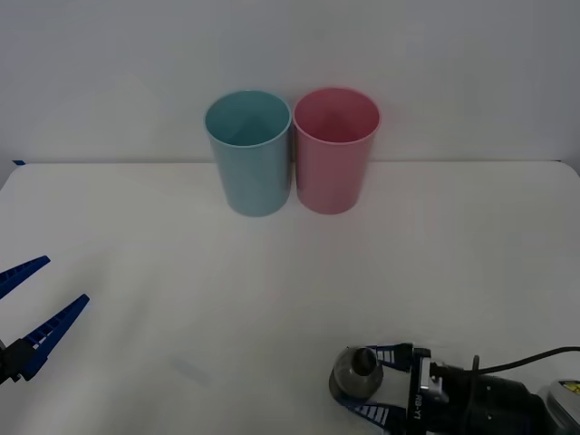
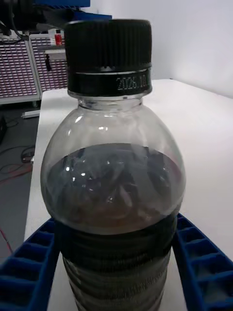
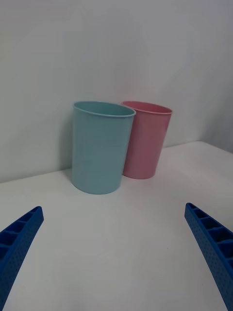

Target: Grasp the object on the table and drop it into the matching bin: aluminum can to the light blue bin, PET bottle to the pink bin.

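The PET bottle (image 1: 356, 368), clear with a black cap and dark contents, stands upright at the table's near edge, right of centre. My right gripper (image 1: 361, 374) is closing on the PET bottle, one blue finger at each side of its lower body. The right wrist view has the PET bottle (image 2: 114, 184) close up between the fingers (image 2: 204, 272) of the right gripper (image 2: 115, 223). At the back centre the light blue bin (image 1: 250, 154) and the pink bin (image 1: 333, 150) stand side by side, touching. My left gripper (image 1: 68, 279) hangs open at the near left.
The white table (image 1: 181, 272) stretches bare between the bottle and the bins. A plain wall rises right behind the bins. From the left wrist, the light blue bin (image 3: 101, 146) and the pink bin (image 3: 145, 138) lie ahead of the open left gripper (image 3: 112, 209).
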Tool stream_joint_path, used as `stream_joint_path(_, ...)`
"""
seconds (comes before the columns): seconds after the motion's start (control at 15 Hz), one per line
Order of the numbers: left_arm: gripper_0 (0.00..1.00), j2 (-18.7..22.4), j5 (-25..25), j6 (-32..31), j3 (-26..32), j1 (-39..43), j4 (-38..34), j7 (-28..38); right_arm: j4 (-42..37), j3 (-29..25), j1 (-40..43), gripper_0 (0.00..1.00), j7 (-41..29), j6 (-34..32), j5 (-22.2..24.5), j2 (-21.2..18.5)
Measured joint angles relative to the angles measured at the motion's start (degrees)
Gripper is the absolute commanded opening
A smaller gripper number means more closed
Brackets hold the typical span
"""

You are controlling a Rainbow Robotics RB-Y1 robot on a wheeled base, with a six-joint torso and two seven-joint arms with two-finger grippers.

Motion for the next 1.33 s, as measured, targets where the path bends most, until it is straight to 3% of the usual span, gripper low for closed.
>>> stream_joint_path(0.67,1.00,0.0,0.0,0.0,0.0,0.0,0.0,0.0,-1.0,0.2,-0.7,0.00,-2.0,-0.2,-2.1,-0.8)
stream_joint_path(1.33,1.00,0.0,0.0,0.0,0.0,0.0,0.0,0.0,-19.9,-4.5,2.9,0.00,-20.1,6.1,-3.7,-4.3)
